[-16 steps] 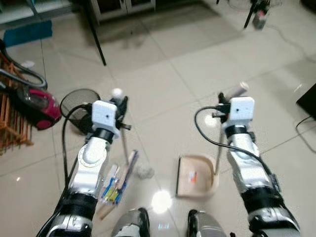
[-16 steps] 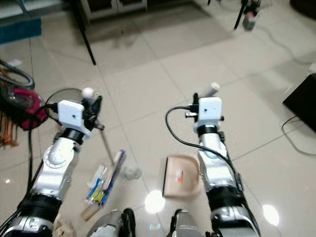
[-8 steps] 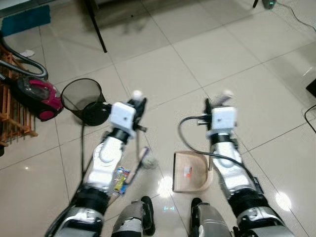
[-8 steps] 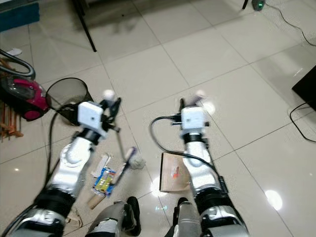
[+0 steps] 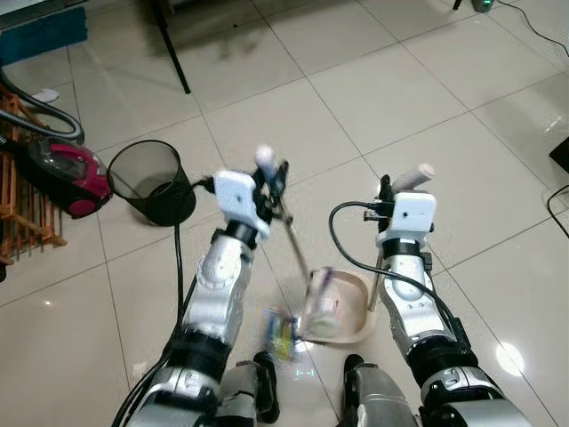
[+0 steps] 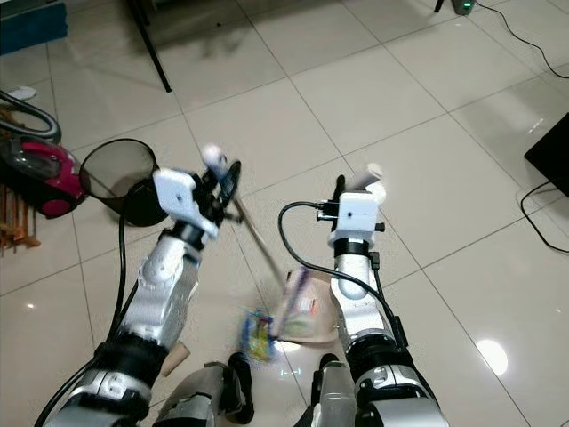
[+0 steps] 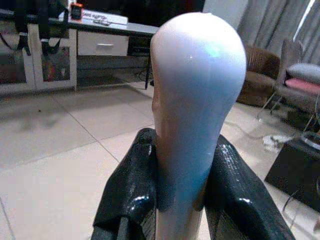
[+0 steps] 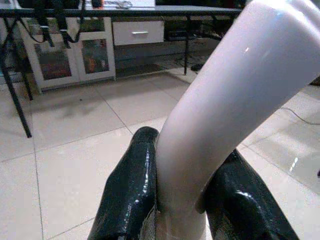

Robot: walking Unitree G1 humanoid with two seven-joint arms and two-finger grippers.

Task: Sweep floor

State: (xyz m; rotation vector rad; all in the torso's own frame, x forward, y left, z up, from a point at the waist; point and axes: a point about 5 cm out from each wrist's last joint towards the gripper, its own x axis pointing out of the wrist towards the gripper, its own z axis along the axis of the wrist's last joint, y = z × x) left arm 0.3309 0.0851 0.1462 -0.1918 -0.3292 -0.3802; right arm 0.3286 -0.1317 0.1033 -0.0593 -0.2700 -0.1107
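Note:
My left gripper (image 5: pixel 274 178) is shut on the white top of a broom handle (image 7: pixel 197 100), its black fingers (image 7: pixel 131 195) pressed to both sides. The thin stick slants down to the blurred broom head (image 5: pixel 318 298), which sits at the mouth of the beige dustpan (image 5: pixel 354 322) on the tiles in front of my feet. My right gripper (image 5: pixel 388 189) is shut on the dustpan's upright white handle (image 8: pixel 220 115). A blurred colourful snack wrapper (image 5: pixel 280 329) lies just left of the pan.
A black mesh bin (image 5: pixel 147 182) stands on the floor to the left. Beyond it are a red vacuum cleaner (image 5: pixel 67 169) and a wooden rack (image 5: pixel 18 209). A dark table leg (image 5: pixel 173 49) stands at the back, and a cable (image 5: pixel 558 197) runs at the right edge.
My left arm has swung the broom to the right, bringing its head to the dustpan's mouth. The wrapper has slid right toward the pan. The dustpan has stayed put.

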